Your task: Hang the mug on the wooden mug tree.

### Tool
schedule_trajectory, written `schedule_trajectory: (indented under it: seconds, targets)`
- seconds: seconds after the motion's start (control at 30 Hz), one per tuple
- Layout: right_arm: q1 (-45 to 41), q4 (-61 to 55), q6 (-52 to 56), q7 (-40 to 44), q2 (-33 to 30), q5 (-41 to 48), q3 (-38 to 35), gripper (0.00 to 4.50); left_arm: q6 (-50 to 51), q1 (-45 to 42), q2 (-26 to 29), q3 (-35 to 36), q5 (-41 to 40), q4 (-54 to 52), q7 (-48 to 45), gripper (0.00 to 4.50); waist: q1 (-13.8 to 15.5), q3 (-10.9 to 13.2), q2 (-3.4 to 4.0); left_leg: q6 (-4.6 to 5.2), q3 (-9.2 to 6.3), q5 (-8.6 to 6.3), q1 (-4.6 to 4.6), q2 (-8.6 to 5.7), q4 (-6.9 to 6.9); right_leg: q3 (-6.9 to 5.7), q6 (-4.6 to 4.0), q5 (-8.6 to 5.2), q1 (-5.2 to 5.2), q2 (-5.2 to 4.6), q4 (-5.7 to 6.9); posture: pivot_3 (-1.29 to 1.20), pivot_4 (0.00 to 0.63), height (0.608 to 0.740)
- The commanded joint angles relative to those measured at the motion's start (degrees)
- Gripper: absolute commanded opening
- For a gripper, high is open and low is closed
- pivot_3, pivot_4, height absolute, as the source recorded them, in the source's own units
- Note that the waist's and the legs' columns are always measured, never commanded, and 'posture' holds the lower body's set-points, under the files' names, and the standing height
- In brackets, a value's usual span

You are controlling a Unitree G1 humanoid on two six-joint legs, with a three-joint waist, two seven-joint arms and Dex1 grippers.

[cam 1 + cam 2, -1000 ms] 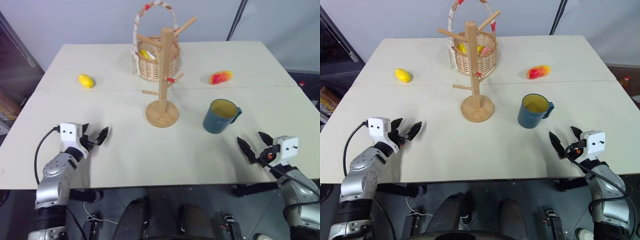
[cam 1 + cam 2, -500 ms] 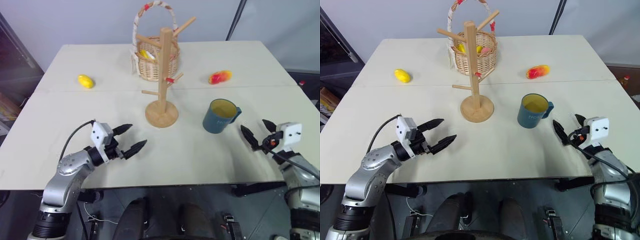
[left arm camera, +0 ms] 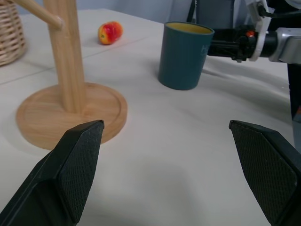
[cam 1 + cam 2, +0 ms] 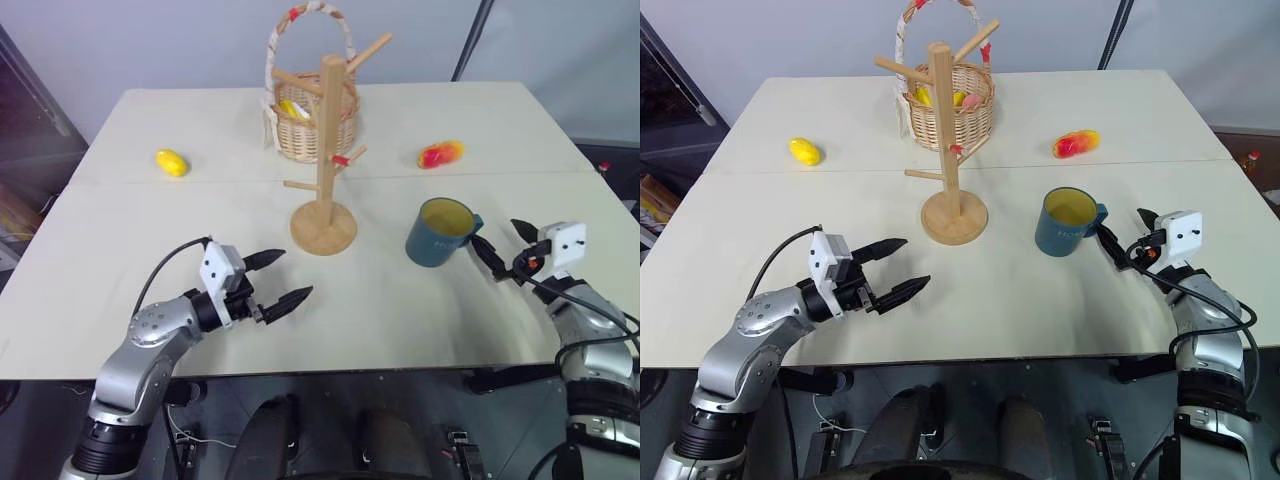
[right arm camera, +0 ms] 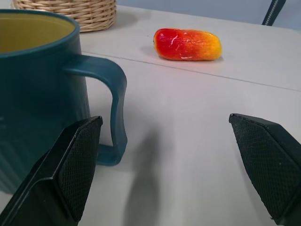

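Right claw (image 4: 505, 248) wide-open beside mug (image 4: 440, 232) handle, untouching.

Left gripper (image 4: 276, 279) spread wide, angled forward-right; right gripper (image 4: 500, 246) spread wide, angled forward-left, both empty.

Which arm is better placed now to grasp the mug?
Right. The right gripper is open beside the mug, facing its handle; the left gripper is farther away.
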Motion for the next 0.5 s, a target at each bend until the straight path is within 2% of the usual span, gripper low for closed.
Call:
schedule_trajectory:
  seconds: [0.03, 0.47, 0.5]
  targets:
    - [-2.85, 2.2, -2.12, 0.48, -0.61, -0.63, 0.44, 4.49, -0.33, -1.05, -0.15, -0.05, -0.98, -2.22, -0.17, 4.5, -0.04, 0.0, 0.0, 0.0, 0.0, 0.0, 0.0, 0.0, 0.0, 0.0, 0.0, 0.0, 0.0, 0.0, 0.0, 0.0, 0.15, 0.74]
    - [-12.23, 16.68, -6.75, 3.71, 1.01, -1.8, 3.62, 4.49, -0.91, -1.16, -0.31, -0.14, -0.44, -2.38, 0.28, 4.5, -0.24, 0.01, 0.01, 0.0, 0.0, 0.01, 0.01, 0.0, 0.01, -0.01, 0.03, 0.02, 0.01, 0.04, 0.02, 0.0, 0.15, 0.74]
    - [-12.73, 17.49, -6.99, 4.24, 1.08, -1.66, 3.72, 4.25, -0.97, -1.03, -0.3, -0.14, -0.38, -2.46, 0.31, 4.5, -0.24, 0.01, 0.01, 0.0, 0.0, 0.01, 0.01, 0.0, 0.01, -0.01, 0.04, 0.02, 0.01, 0.04, 0.02, 0.0, 0.15, 0.74]
